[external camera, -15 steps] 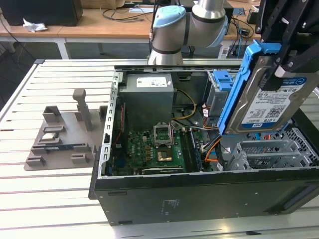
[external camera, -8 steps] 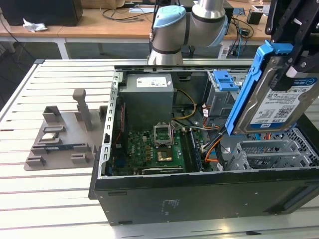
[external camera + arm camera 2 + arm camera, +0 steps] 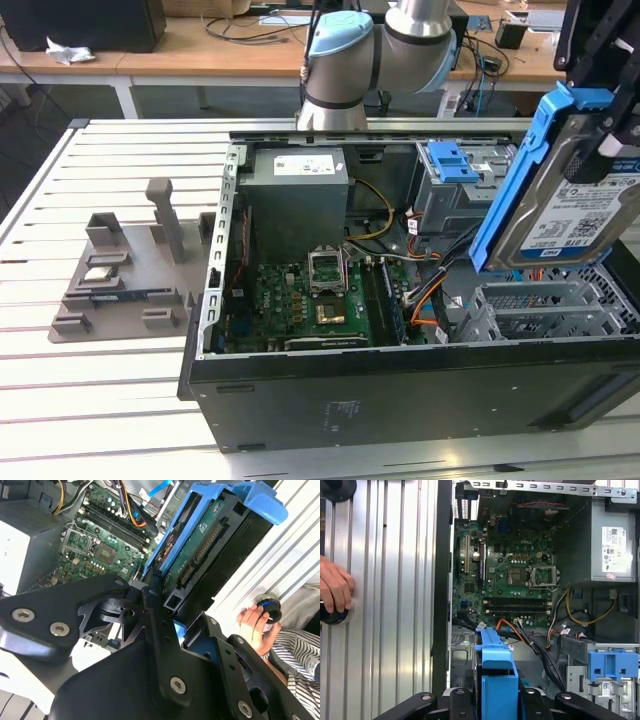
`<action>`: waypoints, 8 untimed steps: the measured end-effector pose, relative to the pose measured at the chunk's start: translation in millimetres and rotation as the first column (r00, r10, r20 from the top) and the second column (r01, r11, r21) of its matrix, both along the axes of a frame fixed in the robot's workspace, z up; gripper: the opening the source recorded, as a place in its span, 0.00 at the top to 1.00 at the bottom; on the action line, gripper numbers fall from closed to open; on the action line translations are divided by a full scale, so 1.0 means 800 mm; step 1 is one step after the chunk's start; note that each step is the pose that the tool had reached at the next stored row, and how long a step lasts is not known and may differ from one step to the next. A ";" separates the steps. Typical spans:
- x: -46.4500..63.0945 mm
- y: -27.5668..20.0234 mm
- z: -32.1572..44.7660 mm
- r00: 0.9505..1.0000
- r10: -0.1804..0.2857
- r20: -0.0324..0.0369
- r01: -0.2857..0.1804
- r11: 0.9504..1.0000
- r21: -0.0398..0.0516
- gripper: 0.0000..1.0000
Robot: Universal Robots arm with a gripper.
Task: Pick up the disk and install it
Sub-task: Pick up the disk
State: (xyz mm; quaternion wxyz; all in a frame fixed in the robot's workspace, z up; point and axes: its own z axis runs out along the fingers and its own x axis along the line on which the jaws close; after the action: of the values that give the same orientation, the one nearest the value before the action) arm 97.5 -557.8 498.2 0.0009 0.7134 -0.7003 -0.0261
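Sitting at about nine o'clock in the exterior view, a grey fixture tray (image 3: 120, 275) rests on the slatted white worktop (image 3: 60, 390), carrying a small silver chip (image 3: 98, 272) and a narrow dark strip that may be a memory stick. Toward the centre lies the open black computer case (image 3: 400, 390) with its green motherboard (image 3: 300, 305), and a grey power supply (image 3: 298, 195) at roughly twelve o'clock of the board, bearing a white printed sticker too small to make out. A blue latch (image 3: 450, 160) sits atop the grey drive cage (image 3: 455, 195) at about one o'clock. At three o'clock the disk (image 3: 585, 215), silver with a white-and-blue barcoded label and a blue side bracket (image 3: 510, 190), hangs tilted in the air above the case's open bay, clamped by the black end effector (image 3: 170, 615), whose fingers (image 3: 157, 630) press its end in the second wrist view. In the first wrist view the bracket's blue edge points toward the motherboard, and a person's hand (image 3: 335, 587) rests on a dark knob at nine o'clock.
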 end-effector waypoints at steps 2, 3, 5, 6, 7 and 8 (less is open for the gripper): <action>0.003 0.0000 -0.0001 1.000 0.000 0.000 0.000 1.000 -0.001 0.63; 0.006 0.0000 -0.0002 1.000 0.000 0.000 0.000 1.000 -0.001 0.63; 0.009 0.0000 -0.0002 1.000 0.000 0.000 0.000 1.000 -0.002 0.63; 0.011 0.0000 -0.0003 1.000 0.000 0.000 0.000 1.000 -0.002 0.63; 0.013 0.0000 -0.0004 1.000 0.000 0.000 0.000 1.000 -0.003 0.63; 0.017 0.0000 -0.0009 1.000 0.000 0.000 0.000 1.000 -0.003 0.63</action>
State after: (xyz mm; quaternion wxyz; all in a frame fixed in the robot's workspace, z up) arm 110.8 -557.8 497.5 0.0020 0.7134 -0.7003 -0.0250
